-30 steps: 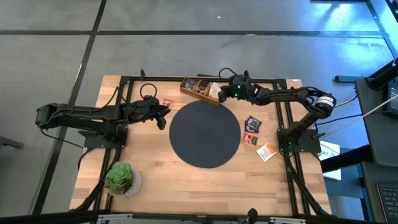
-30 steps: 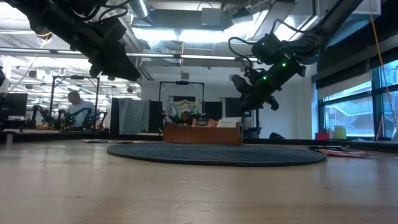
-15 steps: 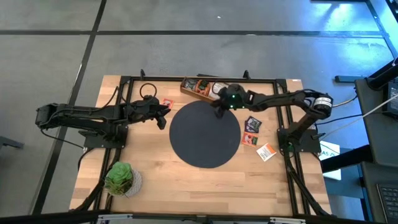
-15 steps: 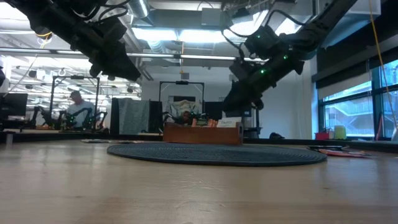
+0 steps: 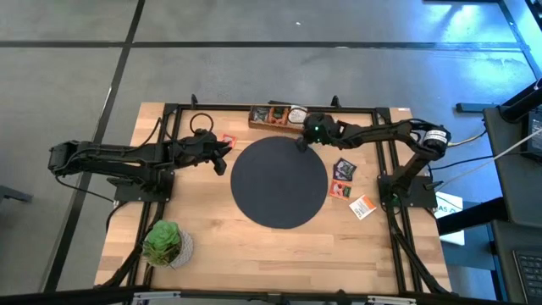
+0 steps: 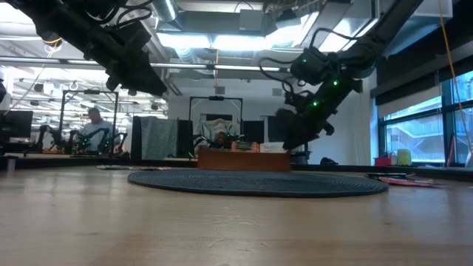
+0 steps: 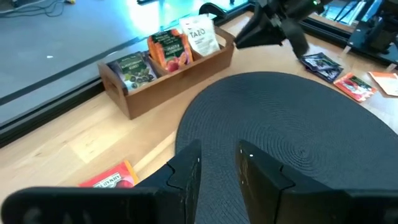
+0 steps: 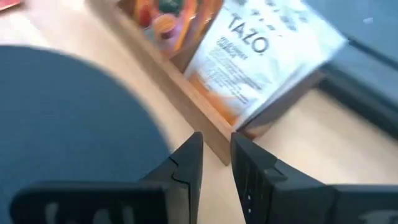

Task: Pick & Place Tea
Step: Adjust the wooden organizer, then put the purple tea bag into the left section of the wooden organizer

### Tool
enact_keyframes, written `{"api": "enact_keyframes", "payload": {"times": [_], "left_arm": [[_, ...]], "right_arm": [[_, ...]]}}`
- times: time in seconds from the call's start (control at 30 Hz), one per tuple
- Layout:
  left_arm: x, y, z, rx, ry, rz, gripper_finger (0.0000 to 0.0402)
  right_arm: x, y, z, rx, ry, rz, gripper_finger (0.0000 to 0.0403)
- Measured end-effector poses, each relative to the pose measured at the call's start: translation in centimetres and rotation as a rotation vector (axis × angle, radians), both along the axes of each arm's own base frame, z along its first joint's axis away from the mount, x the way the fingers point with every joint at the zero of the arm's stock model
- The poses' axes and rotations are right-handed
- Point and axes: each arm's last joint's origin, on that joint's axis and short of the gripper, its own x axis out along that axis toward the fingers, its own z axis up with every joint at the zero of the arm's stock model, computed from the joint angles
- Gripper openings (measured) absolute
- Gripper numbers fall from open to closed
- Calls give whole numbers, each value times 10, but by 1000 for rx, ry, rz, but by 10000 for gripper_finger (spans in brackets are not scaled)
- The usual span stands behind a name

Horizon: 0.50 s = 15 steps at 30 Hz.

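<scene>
Our right claw (image 8: 214,165) hangs just above the near wall of the shallow wooden tray (image 5: 273,117) at the far edge of the counter (image 5: 212,246), beside the round black woven mat (image 5: 279,181); its two dark fingers stand a narrow slot apart with nothing between them. Right in front of it a white paper tea packet with orange print (image 8: 267,59) leans upright in the tray's end, beside orange and dark packets (image 7: 168,51). We judge these packets very light, thin and floppy, with a slick paper skin, so we would pinch one by a free top edge rather than try to lift it flat; those lying flat offer only a corner. Loose packets lie on the counter past the mat: two dark ones (image 5: 343,169), a red one (image 5: 340,191) and a white-and-orange one (image 5: 362,207), plus a red one (image 5: 227,141) near our left claw (image 7: 217,171). That claw waits at the mat's left rim, narrowly parted and empty. The low view shows the flat packets edge-on, and the right wrist view is blurred, so we cannot count the tray's contents.
</scene>
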Motion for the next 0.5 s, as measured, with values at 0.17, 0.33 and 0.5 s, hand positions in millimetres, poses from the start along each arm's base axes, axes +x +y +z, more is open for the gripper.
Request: {"api": "enact_keyframes", "payload": {"times": [0.17, 0.33, 0.5], "left_arm": [[0, 0, 1, 8, -3, -2, 95], [0, 0, 1, 8, -2, -3, 95], [0, 0, 1, 7, -2, -5, 95]], "right_arm": [[-8, -16, 0, -30, 21, -37, 85], [-11, -20, 0, 3, -1, -50, 85], [-1, -15, 7, 129, -111, 102, 85]]}}
